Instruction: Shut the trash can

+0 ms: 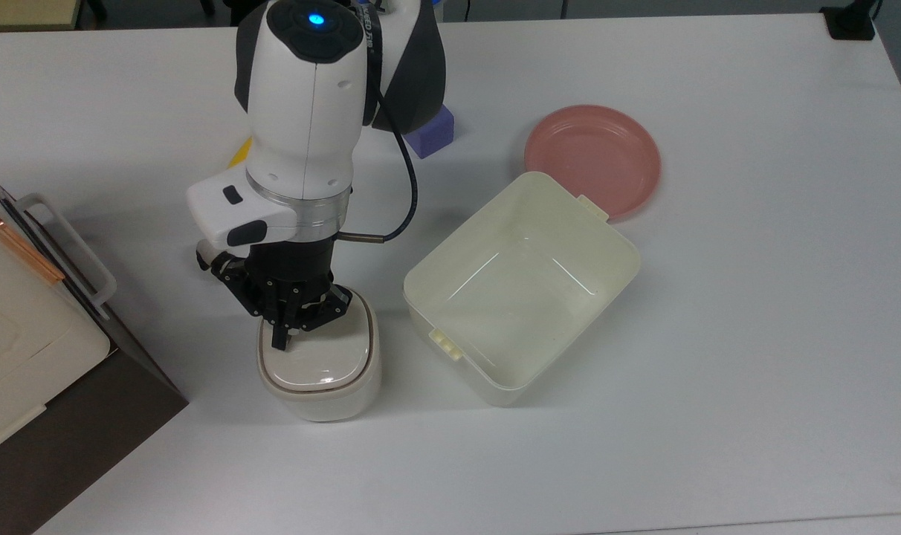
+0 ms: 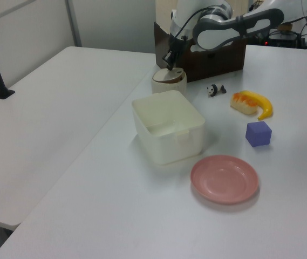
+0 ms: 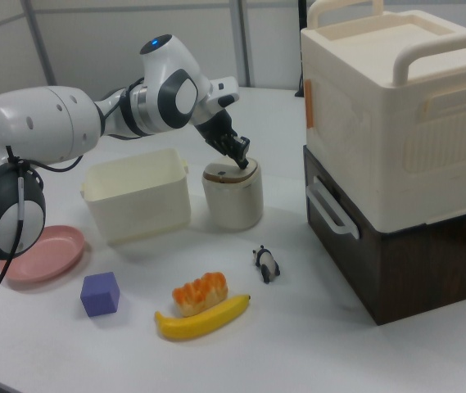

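The gripper (image 1: 279, 343) points down at the trash can (image 1: 319, 367), its fingers pressed together with the tips on the beige lid (image 1: 317, 364) near the hinge side. In the top view the lid looks flat and fully down inside its thin brown rim line; in the right view it is still slightly raised, with a brown gap under its front edge, though the gripper (image 3: 241, 155) hides part of it. The arm (image 3: 93, 115) reaches in from the right view's left, the wrist bent down over the can.

The can stands just beside the larger lidless cream tub (image 1: 521, 286), whose inside is bare. A pink plate (image 1: 592, 157) lies beyond the tub, touching or just behind its far corner. In the right view a toy panda (image 3: 265, 264), a banana (image 3: 204, 319), a piece of sushi (image 3: 200, 293) and a purple cube (image 3: 100, 293) lie on the white table (image 1: 755, 297), and a cream carrying case (image 3: 396, 98) sits on a brown drawer unit (image 3: 413, 246).
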Motion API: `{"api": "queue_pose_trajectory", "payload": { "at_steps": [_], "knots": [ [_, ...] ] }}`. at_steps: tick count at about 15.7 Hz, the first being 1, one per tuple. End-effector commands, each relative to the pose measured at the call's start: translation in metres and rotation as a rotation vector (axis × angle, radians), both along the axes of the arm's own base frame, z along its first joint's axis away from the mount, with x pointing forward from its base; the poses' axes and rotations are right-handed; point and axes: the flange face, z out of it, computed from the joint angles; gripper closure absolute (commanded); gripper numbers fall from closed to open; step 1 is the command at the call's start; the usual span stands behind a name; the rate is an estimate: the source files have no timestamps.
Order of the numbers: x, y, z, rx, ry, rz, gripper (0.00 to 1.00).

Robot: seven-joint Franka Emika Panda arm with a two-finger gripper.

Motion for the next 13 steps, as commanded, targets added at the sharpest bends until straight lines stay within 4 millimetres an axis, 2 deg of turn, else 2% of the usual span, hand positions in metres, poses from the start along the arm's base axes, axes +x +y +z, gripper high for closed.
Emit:
{"api": "queue_pose_trajectory", "payload": {
  "at_steps": [1, 4, 8, 12, 13],
  "knots": [
    [-0.009, -0.003, 0.003, -0.014, 0.056, 0.001, 1.00],
    [-0.012, -0.003, -0.007, -0.015, 0.095, -0.004, 1.00],
    [-0.016, -0.003, -0.031, -0.018, 0.139, -0.002, 1.00],
    [-0.017, -0.002, -0.024, -0.014, 0.154, -0.010, 1.00],
    [-0.017, 0.000, -0.017, -0.015, 0.149, -0.012, 1.00]
  ]
}}
